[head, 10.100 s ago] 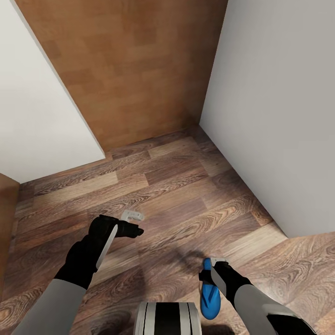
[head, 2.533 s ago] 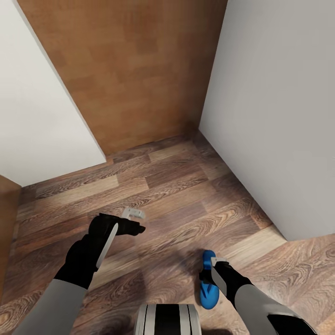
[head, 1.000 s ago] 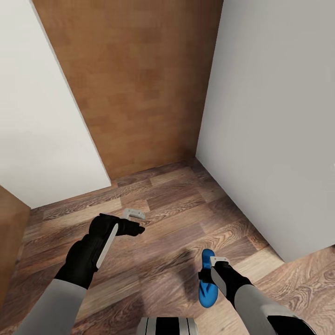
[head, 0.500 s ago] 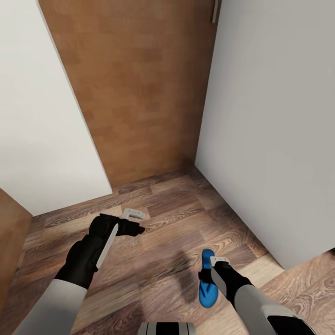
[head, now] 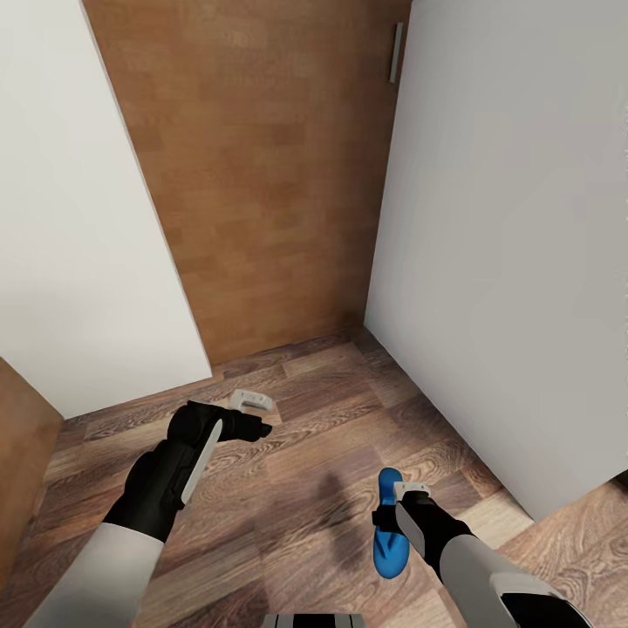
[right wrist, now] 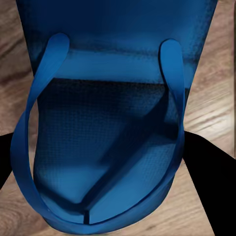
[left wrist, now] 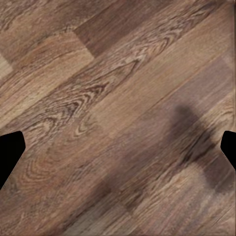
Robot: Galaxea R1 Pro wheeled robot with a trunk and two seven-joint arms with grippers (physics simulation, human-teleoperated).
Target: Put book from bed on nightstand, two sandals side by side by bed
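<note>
My right gripper (head: 398,508) is shut on one bright blue sandal (head: 386,542), which hangs toe-down just above the wood-plank floor (head: 314,436). In the right wrist view the sandal (right wrist: 108,123) sits with its top facing the camera and its thin toe straps (right wrist: 29,123) looping down between the dark fingers (right wrist: 209,169). My left gripper (head: 260,415) is held over the floor to the left, open with nothing in it. Its fingertips (left wrist: 10,152) stand wide apart over bare planks. The book, the bed and the nightstand are out of view.
I face a narrow corner. A brown wooden door panel (head: 262,174) with a metal handle (head: 396,52) stands straight ahead. White walls close in at left (head: 70,218) and right (head: 506,218). A brown wooden edge (head: 17,436) juts in at the far left.
The head view has tilted upward, so more of the wooden panel and its handle show. Both arms keep their pose, and the sandal stays in the right gripper.
</note>
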